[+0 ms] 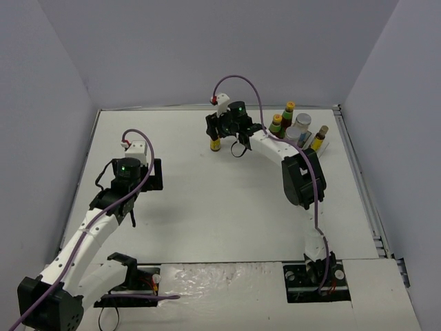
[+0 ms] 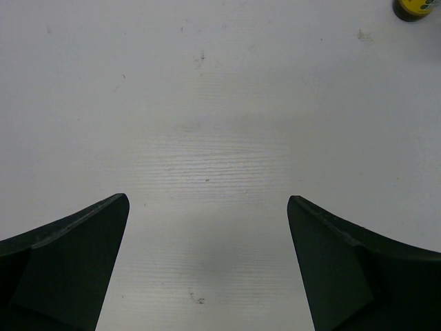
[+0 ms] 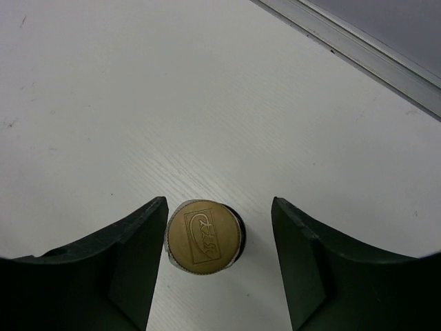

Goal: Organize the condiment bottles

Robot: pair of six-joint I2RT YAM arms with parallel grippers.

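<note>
A slim brown bottle with a yellow label (image 1: 216, 144) stands alone on the white table at back centre. My right gripper (image 1: 218, 129) hangs over it, tilted well off straight down. In the right wrist view its gold cap (image 3: 204, 236) sits between the fingers of my right gripper (image 3: 220, 210). The left finger touches the cap and the right finger stands apart from it, so the jaws are open around it. Five more condiment bottles (image 1: 289, 114) stand grouped at back right. My left gripper (image 2: 208, 207) is open over bare table (image 2: 207, 124) with nothing between its fingers.
The grouped bottles stand in a clear tray (image 1: 324, 146) near the table's right rail (image 1: 358, 179). In the left wrist view the lone bottle's yellow-labelled base (image 2: 413, 7) shows at the top right corner. A metal rail (image 3: 358, 48) runs behind the right gripper.
</note>
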